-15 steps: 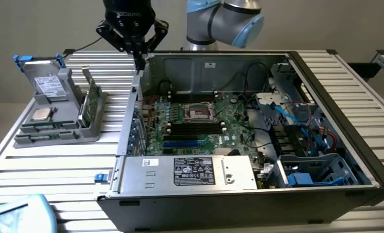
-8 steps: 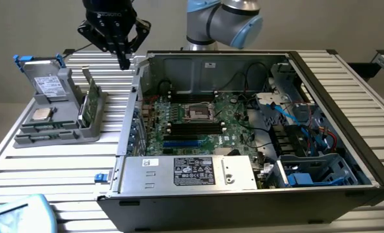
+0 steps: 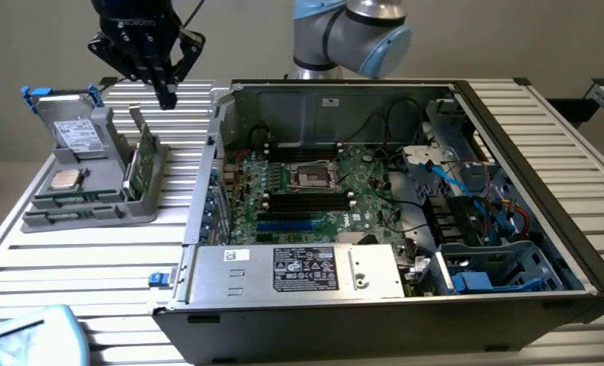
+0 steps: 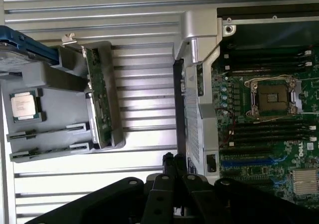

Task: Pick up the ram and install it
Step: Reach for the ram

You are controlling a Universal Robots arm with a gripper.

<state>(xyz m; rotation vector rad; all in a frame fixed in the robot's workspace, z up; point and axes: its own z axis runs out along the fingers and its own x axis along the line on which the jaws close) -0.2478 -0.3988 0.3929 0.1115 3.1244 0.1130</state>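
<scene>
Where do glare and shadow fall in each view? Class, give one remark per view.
Exterior view: the slatted table is brightly and evenly lit, the computer case darker inside. Wrist view: glare whitens the case's metal corner; the tool is a dark, unlit shape.

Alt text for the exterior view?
The closed, empty claw hangs above the slatted table, between a grey parts holder on the exterior view's left and an open computer case. A green card stands upright in the holder.
</scene>
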